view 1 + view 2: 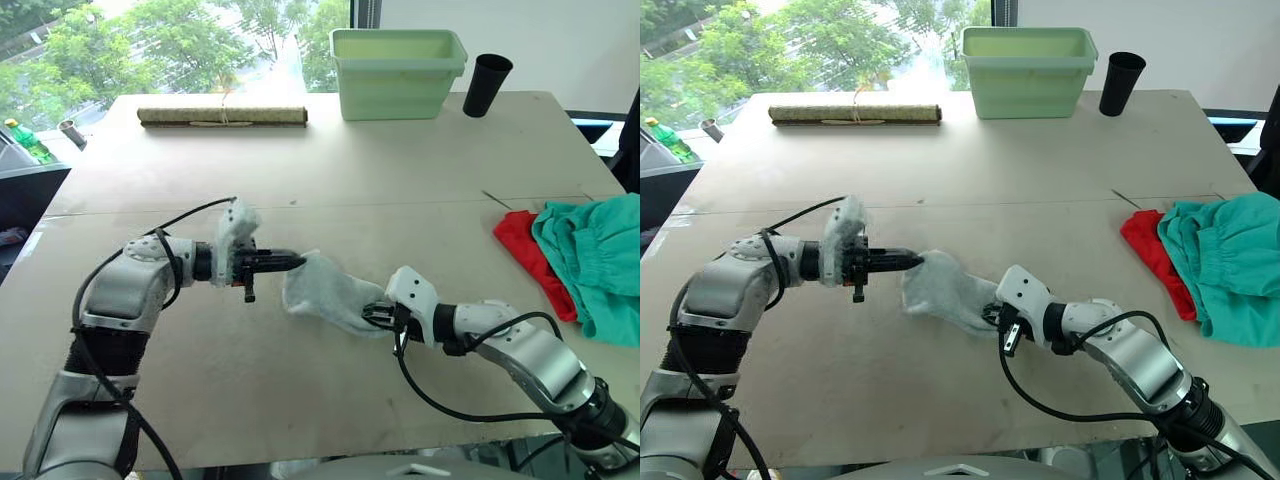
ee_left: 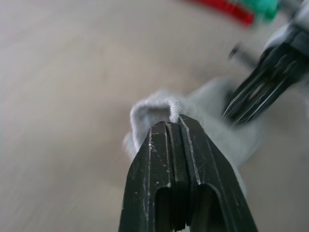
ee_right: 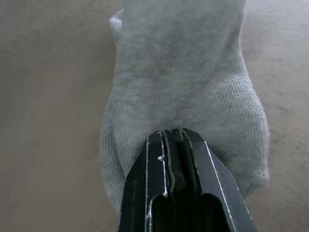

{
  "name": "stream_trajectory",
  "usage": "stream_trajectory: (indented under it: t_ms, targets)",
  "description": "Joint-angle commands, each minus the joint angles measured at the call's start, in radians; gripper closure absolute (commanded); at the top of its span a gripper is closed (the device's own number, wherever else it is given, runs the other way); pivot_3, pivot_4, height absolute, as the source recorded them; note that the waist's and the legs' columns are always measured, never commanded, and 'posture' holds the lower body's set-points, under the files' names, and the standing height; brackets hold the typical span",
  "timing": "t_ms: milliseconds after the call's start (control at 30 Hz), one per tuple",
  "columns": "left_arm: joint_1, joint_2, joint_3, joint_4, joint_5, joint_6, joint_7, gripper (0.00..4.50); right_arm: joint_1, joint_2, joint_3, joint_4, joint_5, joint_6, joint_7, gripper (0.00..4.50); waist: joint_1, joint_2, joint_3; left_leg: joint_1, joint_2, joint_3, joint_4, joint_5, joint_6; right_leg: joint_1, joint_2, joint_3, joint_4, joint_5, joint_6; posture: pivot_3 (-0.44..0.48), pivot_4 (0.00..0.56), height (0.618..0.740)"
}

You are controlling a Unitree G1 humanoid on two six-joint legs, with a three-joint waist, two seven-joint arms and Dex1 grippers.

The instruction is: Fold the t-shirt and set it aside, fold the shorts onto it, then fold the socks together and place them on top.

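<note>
- Two grippers hold the socks (image 1: 325, 290) at opposite ends, low over the middle of the table (image 1: 330, 170); the left one lifts one edge of the cuff so that it gapes open, which suits turning the cuff over the socks.
- The left gripper (image 1: 296, 261) has its fingers pressed together on one edge of the cloth.
- The right gripper (image 1: 372, 315) is likewise clamped on the other end, its fingers closed over the fabric.
- The shorts (image 1: 600, 265) lie bunched over the t-shirt (image 1: 528, 255) at the table's right edge, well apart from the socks; judged from this, the pile is ready to receive them.
- A green tub (image 1: 397, 70), black cup (image 1: 486, 85) and rolled mat (image 1: 222, 116) stand at the far edge, outside the work area.
</note>
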Motion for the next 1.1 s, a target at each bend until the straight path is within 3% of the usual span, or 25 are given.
stream_trajectory:
  t_ms: [33,100,200,333,467,533,667,967,1100]
  targets:
    - [0.108,-0.059,-0.105,-0.068,0.093,-0.043,0.135,4.5,0.014,-0.016,0.0,0.004,-0.033,-0.017,0.017,4.46,0.0,0.003,-0.002,0.0,0.0,0.0,0.0,0.0,0.0,0.0,0.0,0.0,0.0,0.0,0.0,0.0,0.15,0.727]
    - [0.154,-0.061,-0.174,-0.042,0.197,-0.112,0.186,4.5,0.016,-0.023,-0.011,-0.002,-0.038,-0.018,0.027,4.46,0.001,0.002,-0.001,0.001,0.0,0.001,0.0,0.0,0.0,0.001,0.0,0.0,0.001,0.0,0.0,0.0,0.15,0.727]
    - [0.188,-0.033,-0.146,-0.005,0.215,-0.148,0.195,4.15,0.022,-0.07,-0.013,-0.015,-0.059,-0.032,0.062,4.5,0.006,0.002,-0.003,0.001,0.001,-0.001,0.0,-0.002,-0.006,0.0,0.001,-0.001,0.002,0.0,-0.001,0.0,0.15,0.727]
    - [0.156,0.028,-0.061,0.07,0.19,-0.192,0.16,2.5,0.022,-0.107,0.011,-0.006,-0.096,-0.073,0.102,4.5,0.004,0.002,-0.004,0.001,0.001,-0.001,0.0,-0.003,-0.005,-0.001,0.0,-0.001,0.001,-0.002,-0.004,0.0,0.15,0.727]
    - [0.112,0.074,-0.046,0.136,0.195,-0.237,0.108,0.61,0.011,-0.089,0.011,0.018,-0.111,-0.086,0.114,4.5,0.004,0.002,-0.004,0.001,0.001,-0.001,0.0,-0.002,-0.006,-0.001,0.0,-0.002,0.002,-0.001,-0.001,0.0,0.15,0.727]
    - [0.076,0.077,-0.019,0.127,0.136,-0.169,0.091,0.06,0.003,-0.082,0.018,0.031,-0.123,-0.101,0.125,4.5,0.004,0.001,-0.004,0.0,0.001,-0.001,0.0,-0.002,-0.006,-0.001,0.0,-0.002,0.001,-0.001,-0.001,0.0,0.15,0.727]
    - [0.053,0.084,-0.008,0.01,-0.035,0.069,0.046,0.06,0.006,-0.065,0.017,0.039,-0.138,-0.11,0.131,4.5,0.002,-0.001,-0.004,0.0,0.001,-0.001,0.0,-0.002,-0.005,-0.001,0.0,-0.002,0.0,0.0,0.0,0.0,0.15,0.727]
    - [0.082,0.013,-0.1,-0.05,0.0,0.103,0.143,0.06,0.015,-0.041,0.009,0.029,-0.16,-0.087,0.126,4.5,0.0,0.0,-0.004,0.0,0.001,-0.001,0.0,-0.002,-0.006,0.0,0.001,-0.002,0.001,0.0,0.0,0.0,0.15,0.727]
    - [0.075,-0.004,-0.098,-0.072,-0.024,0.102,0.136,1.65,0.016,-0.036,0.005,0.022,-0.164,-0.078,0.126,4.5,0.0,0.0,-0.004,0.0,0.001,-0.001,0.0,-0.002,-0.006,-0.001,0.001,-0.002,0.001,0.0,0.0,0.0,0.15,0.727]
